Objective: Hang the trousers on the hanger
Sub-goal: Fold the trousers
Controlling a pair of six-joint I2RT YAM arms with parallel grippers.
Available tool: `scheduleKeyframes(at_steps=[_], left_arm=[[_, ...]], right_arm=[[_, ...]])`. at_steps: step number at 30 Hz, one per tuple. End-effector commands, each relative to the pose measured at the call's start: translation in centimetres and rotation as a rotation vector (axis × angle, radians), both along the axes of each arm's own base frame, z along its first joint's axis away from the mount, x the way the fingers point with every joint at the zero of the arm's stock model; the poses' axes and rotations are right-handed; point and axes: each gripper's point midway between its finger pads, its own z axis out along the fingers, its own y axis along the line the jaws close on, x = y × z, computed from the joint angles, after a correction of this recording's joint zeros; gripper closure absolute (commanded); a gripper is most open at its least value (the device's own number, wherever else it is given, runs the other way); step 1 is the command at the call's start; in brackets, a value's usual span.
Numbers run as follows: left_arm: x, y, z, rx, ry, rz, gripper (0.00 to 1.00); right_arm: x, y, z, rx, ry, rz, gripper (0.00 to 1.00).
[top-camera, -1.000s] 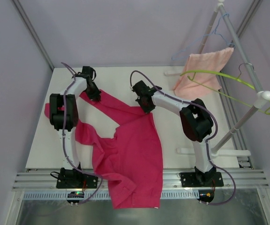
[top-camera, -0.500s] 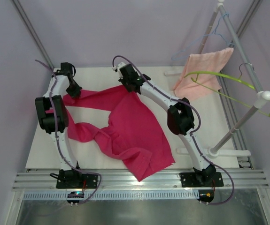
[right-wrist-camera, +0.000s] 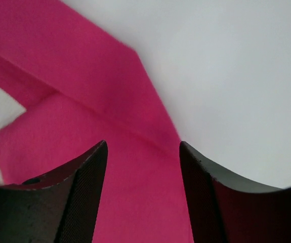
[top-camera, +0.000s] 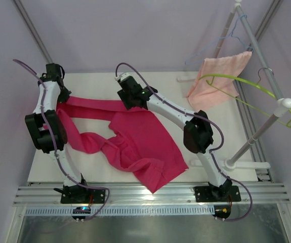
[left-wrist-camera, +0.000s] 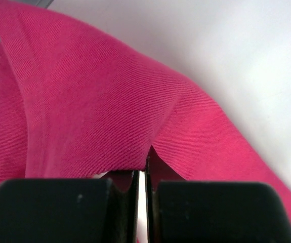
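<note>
Pinching a fold of the bright magenta-pink fabric trousers [top-camera: 135,136], the left gripper [left-wrist-camera: 146,174] is clamped tight near the white table's [top-camera: 99,86] far-left corner. The right gripper [right-wrist-camera: 142,152] hovers with jaws apart over the spread cloth. Off to the right, the thin lime-green hanger [top-camera: 236,81] hangs on the white rack [top-camera: 282,104], well apart.

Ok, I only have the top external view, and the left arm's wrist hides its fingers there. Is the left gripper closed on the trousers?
Observer: Yes. In the left wrist view the left gripper is shut, with a fold of the trousers pinched between its jaws.
Operator: And the right one?
Observer: The right wrist view shows the right gripper open. Its fingers stand apart, the trousers lie below them, and no cloth is pinched.
</note>
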Motion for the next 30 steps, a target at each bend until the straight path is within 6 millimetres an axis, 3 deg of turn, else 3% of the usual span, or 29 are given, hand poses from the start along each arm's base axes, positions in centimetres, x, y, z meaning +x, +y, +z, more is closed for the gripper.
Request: scheduleKeyframes(at_steps=[1,3,4,5,7,8,9,14,17,22,25,30], left_arm=[[-0.7,0.1,0.4,0.015,0.006,-0.013,1.0],[-0.7,-0.1,0.2,0.007,0.008,-0.025,1.0],[-0.7,-0.4,0.2,-0.001,0.009,-0.036,1.0],[-0.6,-0.5,0.3,-0.007,0.003,-0.041,1.0],[-0.7,-0.5,0.2,-0.009,0.003,-0.044,1.0],[-0.7,-0.7,0.3,-0.017,-0.004,-0.05,1.0],[-0.7,-0.9,0.4,-0.021,-0.008,-0.052,1.0],[-1.1,-1.5,0.5,-0.046,-0.018,-0.072,1.0],[-1.1,-2.2,0.4,-0.076,-0.046,-0.075,1.0],[-0.9,-3.5,-0.2,-0.114,-0.048,-0.097,1.0],[-0.9,-4.1,-1.0,-0.144,-0.036,-0.102,1.0],[-1.1,-4.1,-1.4,-0.142,-0.034,-0.1,1.0]], right_arm=[[-3.2,-7.2,4.8,0.106,0.079,-0.383,0.38],[-5.5,-10.7,3.6,0.135,0.149,-0.578,0.4],[-7.7,-13.9,2.4,0.079,0.199,-0.67,0.42],[-8.8,-14.9,0.6,0.068,0.249,-0.742,0.43],[-11.0,-15.6,0.2,0.134,0.31,-0.807,0.46],[-12.7,-16.8,-2.1,0.092,0.342,-0.834,0.46],[-13.3,-17.3,-1.9,0.121,0.337,-0.852,0.46],[-15.4,-21.4,-5.9,0.079,0.362,-1.04,0.46],[-16.5,-21.4,-7.3,0.104,0.417,-1.071,0.48],[-16.6,-20.9,-7.6,0.148,0.453,-1.055,0.51],[-17.1,-19.5,-8.2,0.213,0.523,-1.03,0.51],[-17.7,-18.8,-9.2,0.245,0.572,-1.01,0.52]])
